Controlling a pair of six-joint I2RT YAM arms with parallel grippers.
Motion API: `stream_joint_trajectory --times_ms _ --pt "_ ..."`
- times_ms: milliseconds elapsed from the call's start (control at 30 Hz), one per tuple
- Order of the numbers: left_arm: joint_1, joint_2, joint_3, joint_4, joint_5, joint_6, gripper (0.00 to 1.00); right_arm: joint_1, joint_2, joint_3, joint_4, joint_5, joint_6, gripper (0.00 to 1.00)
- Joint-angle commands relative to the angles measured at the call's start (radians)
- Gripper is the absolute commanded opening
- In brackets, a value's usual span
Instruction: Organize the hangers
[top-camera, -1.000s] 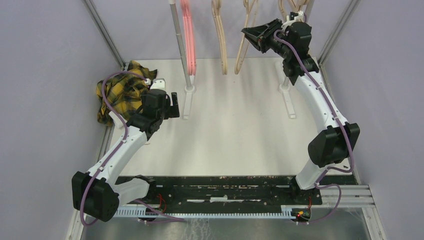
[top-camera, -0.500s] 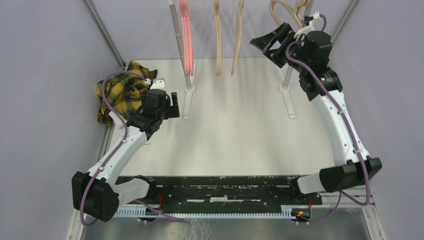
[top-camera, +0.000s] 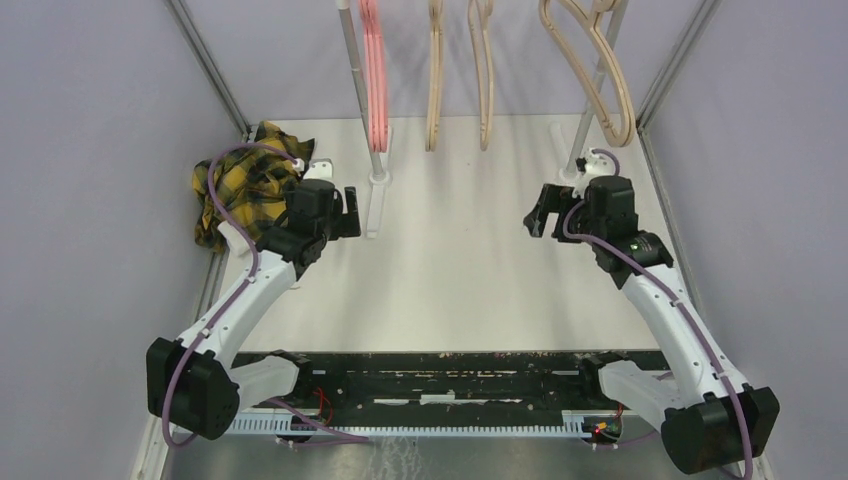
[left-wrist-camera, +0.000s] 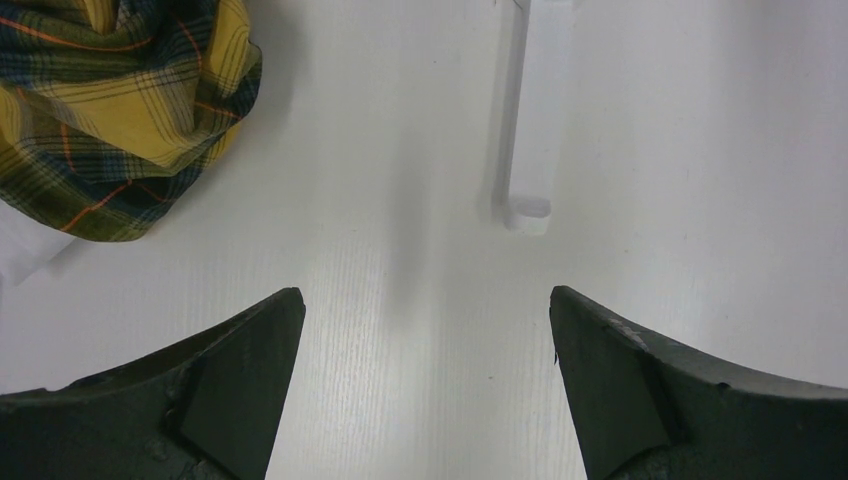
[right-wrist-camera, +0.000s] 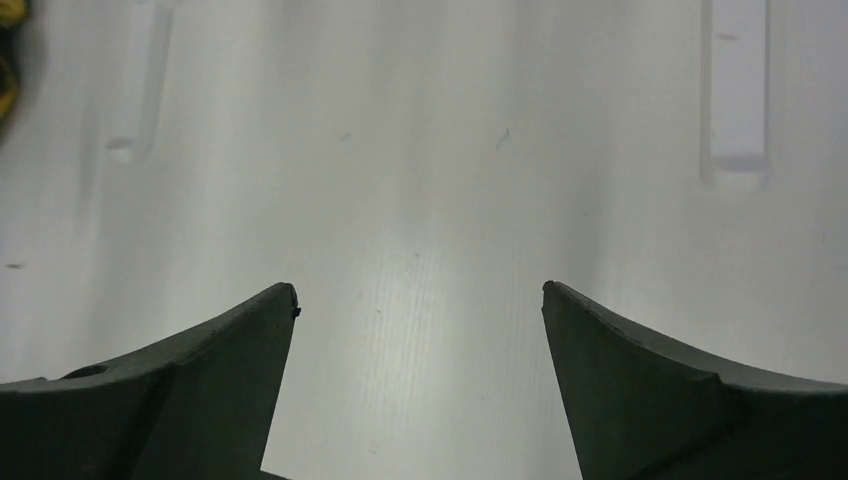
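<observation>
Low over the white table (top-camera: 470, 280), right of centre, the right gripper (top-camera: 537, 214) hangs with its jaws spread wide and nothing between them. Its wrist view shows only bare tabletop between the two dark fingers (right-wrist-camera: 190, 390), with a white rack foot (right-wrist-camera: 738, 90) further out. The left gripper (top-camera: 350, 210) sits at a like height on the other side, also splayed and empty. Ahead of it lie another rack foot (left-wrist-camera: 525, 120) and the corner of the plaid cloth (left-wrist-camera: 120, 110), which is heaped at the table's left rear.

All the hangers lie up and away from both grippers, hung along the back of the cell between the left post (top-camera: 358, 80) and the right post (top-camera: 585, 125). None rests on the table. The pink hangers (top-camera: 375, 70) hang just beside the left post. Two beige hangers (top-camera: 433, 80) follow toward the middle, each seen edge-on, with its long axis running front to back across the rack.

The skewed beige hangers (top-camera: 581, 76) hang at the far right, turned so their broad face shows, with the lower tip close to the right post. These look like the ones left to straighten. They lie behind and above the right gripper, so the right arm is the nearer by a good way.
</observation>
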Motion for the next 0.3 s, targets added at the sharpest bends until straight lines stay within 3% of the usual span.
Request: stream_joint_trajectory --times_ms 0,267 --pt "0.005 0.008 -0.005 0.049 0.025 0.039 0.99 0.029 -0.054 -0.064 0.049 0.064 -0.081 1.00" --pt "0.005 -0.006 -0.022 0.071 0.041 0.065 0.99 0.084 0.039 -0.048 0.012 0.189 -0.101 1.00"
